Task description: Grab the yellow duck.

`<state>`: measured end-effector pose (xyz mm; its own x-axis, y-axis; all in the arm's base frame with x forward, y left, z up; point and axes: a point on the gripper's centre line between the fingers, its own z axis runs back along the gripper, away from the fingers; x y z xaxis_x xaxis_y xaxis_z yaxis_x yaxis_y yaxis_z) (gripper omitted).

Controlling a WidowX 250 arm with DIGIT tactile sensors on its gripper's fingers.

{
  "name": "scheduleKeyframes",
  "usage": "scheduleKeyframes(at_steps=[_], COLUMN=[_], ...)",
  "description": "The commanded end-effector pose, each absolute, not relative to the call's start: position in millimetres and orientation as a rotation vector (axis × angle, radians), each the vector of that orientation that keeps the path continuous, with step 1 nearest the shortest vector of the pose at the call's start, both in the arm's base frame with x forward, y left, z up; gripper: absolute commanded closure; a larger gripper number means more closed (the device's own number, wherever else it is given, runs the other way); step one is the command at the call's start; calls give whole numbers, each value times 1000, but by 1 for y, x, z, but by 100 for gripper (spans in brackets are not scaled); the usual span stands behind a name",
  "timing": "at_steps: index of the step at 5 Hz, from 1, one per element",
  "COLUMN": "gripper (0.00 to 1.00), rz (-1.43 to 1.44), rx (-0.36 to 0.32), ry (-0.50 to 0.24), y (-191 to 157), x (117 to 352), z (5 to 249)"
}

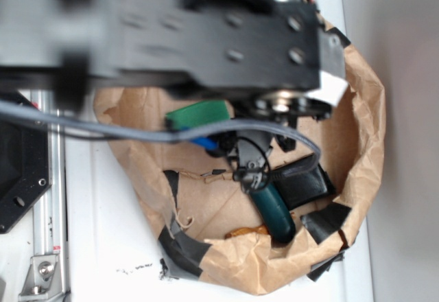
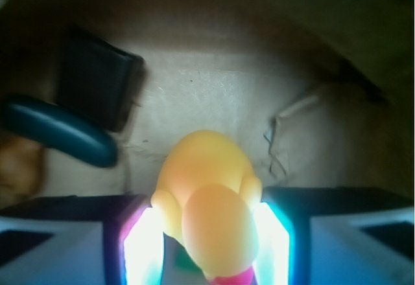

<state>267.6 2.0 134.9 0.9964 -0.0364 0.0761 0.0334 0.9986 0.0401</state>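
In the wrist view the yellow duck [image 2: 206,181] sits squarely between my two lit fingers [image 2: 144,239]. Both pads press on its sides, and its reddish beak points toward the camera. My gripper [image 2: 207,223] is shut on the duck, which looks a little above the brown paper floor. In the exterior view my black arm [image 1: 206,34] reaches over the paper basin and the gripper [image 1: 250,165] hangs inside it. The duck itself is hidden there.
A brown paper basin [image 1: 363,144] patched with black tape holds everything. Inside lie a green block [image 1: 199,114], a dark teal handled tool [image 1: 274,209], a black pouch [image 1: 302,182] and a brownish item [image 1: 247,232]. A grey cable [image 1: 137,132] crosses the left side.
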Motion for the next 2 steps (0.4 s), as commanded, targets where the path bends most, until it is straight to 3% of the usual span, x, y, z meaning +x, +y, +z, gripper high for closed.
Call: scheduleKeyframes(at_steps=[1, 2], gripper=[100, 100], rz=[157, 195], rx=[-55, -32], ry=[-102, -80], y=[-12, -15], x=[263, 260], z=[169, 165])
